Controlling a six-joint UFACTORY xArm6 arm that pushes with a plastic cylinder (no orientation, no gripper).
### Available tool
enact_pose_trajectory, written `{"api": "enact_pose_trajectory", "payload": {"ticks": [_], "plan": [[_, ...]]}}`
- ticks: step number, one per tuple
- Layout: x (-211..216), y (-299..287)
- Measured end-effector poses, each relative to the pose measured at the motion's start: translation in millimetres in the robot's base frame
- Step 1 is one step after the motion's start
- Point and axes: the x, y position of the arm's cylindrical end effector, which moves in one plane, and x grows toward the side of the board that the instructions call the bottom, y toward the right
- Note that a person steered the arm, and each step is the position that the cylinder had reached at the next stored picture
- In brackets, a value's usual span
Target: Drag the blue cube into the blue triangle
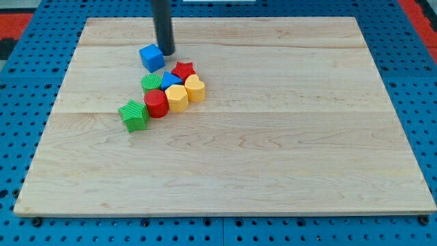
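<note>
The blue cube [151, 57] sits on the wooden board near the view's top left. My tip [167, 52] rests just to the cube's right, touching or nearly touching its side. The blue triangle [170, 79] lies a short way below the cube, wedged in a cluster of blocks, partly hidden by its neighbours. A small gap separates the cube from the cluster.
Around the blue triangle: a red star [183, 70], a green round block [151, 83], a red cylinder [156, 104], a yellow hexagon [177, 98], a yellow heart [195, 88]. A green star [133, 115] sits at the lower left. The blue pegboard [27, 82] surrounds the board.
</note>
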Motion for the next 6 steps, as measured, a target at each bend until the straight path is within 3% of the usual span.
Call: {"api": "enact_pose_trajectory", "payload": {"ticks": [1, 2, 6], "plan": [[-25.2, -18.3], [-24.0, -45.6], [60.6, -16.0]]}}
